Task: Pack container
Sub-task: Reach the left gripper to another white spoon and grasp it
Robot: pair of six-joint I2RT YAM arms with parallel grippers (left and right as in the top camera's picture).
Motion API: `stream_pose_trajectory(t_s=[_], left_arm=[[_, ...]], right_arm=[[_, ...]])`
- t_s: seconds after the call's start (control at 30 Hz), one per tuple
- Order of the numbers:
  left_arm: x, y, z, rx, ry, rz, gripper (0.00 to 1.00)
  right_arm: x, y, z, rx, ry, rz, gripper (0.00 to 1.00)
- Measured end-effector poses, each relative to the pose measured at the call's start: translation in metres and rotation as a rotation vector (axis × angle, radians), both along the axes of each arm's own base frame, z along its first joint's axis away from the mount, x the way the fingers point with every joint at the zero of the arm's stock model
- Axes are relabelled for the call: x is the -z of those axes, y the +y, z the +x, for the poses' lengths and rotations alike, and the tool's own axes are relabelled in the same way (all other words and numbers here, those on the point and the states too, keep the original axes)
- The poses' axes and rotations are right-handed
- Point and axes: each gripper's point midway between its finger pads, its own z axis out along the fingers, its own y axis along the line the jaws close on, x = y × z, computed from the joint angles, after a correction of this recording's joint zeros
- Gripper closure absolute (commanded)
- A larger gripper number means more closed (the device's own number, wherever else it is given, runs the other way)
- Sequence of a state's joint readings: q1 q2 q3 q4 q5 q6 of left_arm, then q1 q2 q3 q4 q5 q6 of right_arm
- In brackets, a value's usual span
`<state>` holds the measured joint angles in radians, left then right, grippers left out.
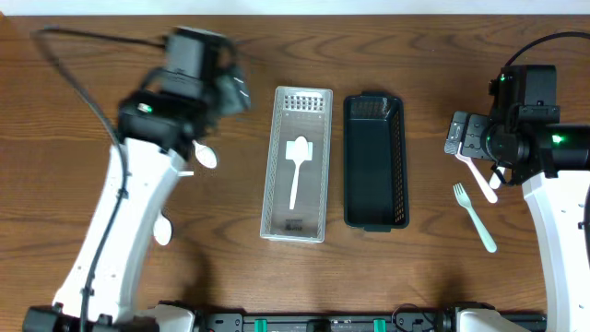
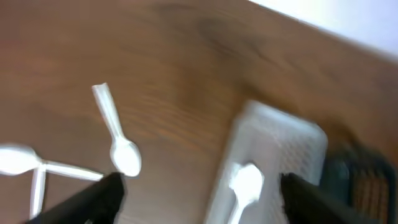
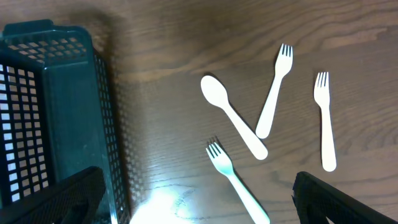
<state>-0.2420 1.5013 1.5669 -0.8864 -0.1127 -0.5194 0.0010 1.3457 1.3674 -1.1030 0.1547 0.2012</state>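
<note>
Spoon [image 1: 296, 172] in white tray [image 1: 314, 198]; left fingers [image 2: 93, 200] spread, empty; right fingers [image 3: 62, 198] spread, empty.

No text, label, brand mark, number or sign can be read in any view. Nothing legible is carried by the white perforated plastic tray [image 1: 313, 184], by the dark green slotted plastic basket [image 1: 373, 166] just beside that tray, or by the brown wooden tabletop [image 1: 433, 258]. The left wrist view is blurred.
</note>
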Motion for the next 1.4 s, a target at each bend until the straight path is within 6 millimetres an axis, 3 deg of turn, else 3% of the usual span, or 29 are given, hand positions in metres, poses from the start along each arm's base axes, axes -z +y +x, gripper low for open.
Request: stream_pose_trajectory(t_s=[0.13,0.3,0.6,0.77,1.03,1.4], left_arm=[[0.028,0.057,0.014,-0.282,0.059,-0.072,0.09],[0.072,0.086,0.025,-0.431,0.160,-0.094,0.09],[0.169,0.086,0.031,-0.473,0.398,-0.072,0.09],[0.205,0.080,0.027,-0.433,0.496,-0.072,0.09],[0.229,0.067,0.024,-0.324,0.578,-0.108,0.09],[0.234,0.081,0.022,-0.328,0.594,-0.136,0.10]], right_arm=[[0.000,0.000,0.000,0.000,0.000,0.000,0.01],[0.000,0.000,0.000,0.000,0.000,0.000,0.01],[0.000,0.000,0.000,0.000,0.000,0.000,0.01],[0.000,0.000,0.000,0.000,0.000,0.000,0.01],[0.000,0.000,0.000,0.000,0.000,0.000,0.01],[0.001,0.000,-0.001,0.000,0.006,0.000,0.01]])
